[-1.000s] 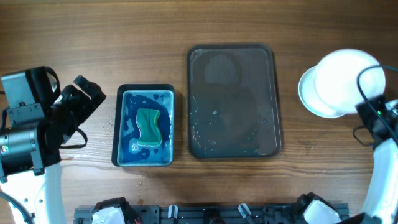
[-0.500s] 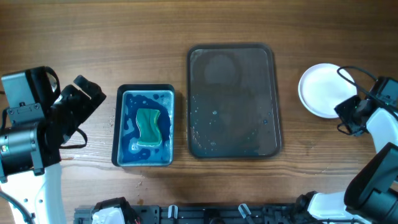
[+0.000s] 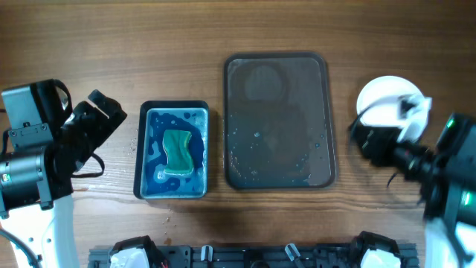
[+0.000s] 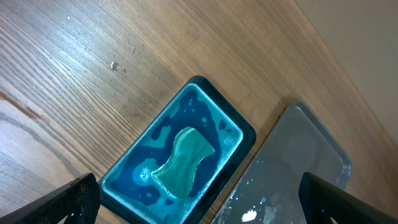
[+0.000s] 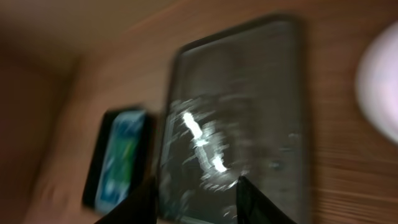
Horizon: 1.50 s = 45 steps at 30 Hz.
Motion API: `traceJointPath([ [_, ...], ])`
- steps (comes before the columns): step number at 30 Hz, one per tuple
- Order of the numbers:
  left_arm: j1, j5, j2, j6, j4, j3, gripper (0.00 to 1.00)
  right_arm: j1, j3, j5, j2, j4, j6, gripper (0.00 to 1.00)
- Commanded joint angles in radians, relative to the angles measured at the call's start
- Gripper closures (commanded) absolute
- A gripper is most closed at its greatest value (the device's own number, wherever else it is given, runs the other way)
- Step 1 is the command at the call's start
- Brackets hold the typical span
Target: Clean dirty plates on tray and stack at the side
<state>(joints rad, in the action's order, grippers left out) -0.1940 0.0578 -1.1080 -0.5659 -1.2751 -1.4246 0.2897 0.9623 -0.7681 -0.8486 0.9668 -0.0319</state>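
The tray (image 3: 324, 119) lies in the middle of the table, wet and with no plates on it; it also fills the blurred right wrist view as the tray (image 5: 273, 93). White plates (image 3: 381, 95) sit stacked on the wood to its right, seen as a pale blur of plates (image 5: 380, 87) at that view's edge. My right gripper (image 3: 362, 138) hangs open and empty between the stack and the tray's right rim, pointing toward the tray; its dark fingertips (image 5: 254, 200) frame the tray's near end. My left gripper (image 3: 108, 112) is wide open and empty, left of the basin.
A black-rimmed blue basin (image 3: 147, 149) with a green sponge (image 3: 177, 150) stands left of the tray; the left wrist view shows the same basin (image 4: 134, 163) and sponge (image 4: 184, 160). Bare wood lies behind and in front.
The right gripper set a white plate down on the stack, opened, and swung left and up, so it now points at the tray. The left arm has not moved.
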Motion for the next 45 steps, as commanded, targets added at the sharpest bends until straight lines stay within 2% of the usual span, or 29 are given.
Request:
traceJointPath([
  [1, -0.007, 0.012, -0.001, 0.002, 0.002, -0.011, 0.00, -0.130, 0.009, -0.095, 0.131, 0.065, 0.095, 0.00],
  [8, -0.007, 0.012, -0.001, 0.002, 0.002, -0.011, 0.00, -0.188, 0.009, -0.051, 0.225, 0.094, -0.153, 0.00],
  [11, -0.007, 0.012, -0.001, 0.002, 0.002, -0.011, 0.00, -0.188, 0.009, 0.006, 0.224, 0.083, -0.173, 0.00],
  [13, -0.007, 0.012, -0.001, 0.002, 0.002, -0.011, 0.00, -0.188, 0.009, 0.000, 0.226, 0.048, -0.100, 0.00],
  [16, -0.007, 0.012, -0.001, 0.002, 0.002, -0.011, 0.00, -0.192, 0.008, -0.127, 0.234, -0.043, 0.137, 0.00],
  [19, -0.007, 0.012, -0.001, 0.002, 0.002, -0.011, 0.00, -0.223, -0.006, -0.108, 0.276, -0.124, 0.274, 0.00],
  [23, -0.007, 0.012, -0.001, 0.002, 0.002, -0.011, 0.00, -0.287, -0.071, 0.077, 0.333, -0.237, 0.293, 0.00],
  [25, -0.007, 0.012, -0.001, 0.002, 0.002, -0.011, 0.00, -0.341, -0.146, 0.233, 0.386, -0.297, 0.293, 0.00],
  [29, -0.007, 0.012, -0.001, 0.002, 0.002, -0.011, 0.00, -0.400, -0.300, 0.378, 0.497, -0.388, 0.294, 0.00],
  [41, -0.007, 0.012, -0.001, 0.002, 0.002, -0.011, 0.00, -0.428, -0.780, 0.439, 0.851, -0.734, 0.291, 0.00],
  [45, -0.007, 0.012, -0.001, 0.002, 0.002, -0.011, 0.00, -0.433, -0.862, 0.428, 0.846, -0.823, 0.284, 0.00],
])
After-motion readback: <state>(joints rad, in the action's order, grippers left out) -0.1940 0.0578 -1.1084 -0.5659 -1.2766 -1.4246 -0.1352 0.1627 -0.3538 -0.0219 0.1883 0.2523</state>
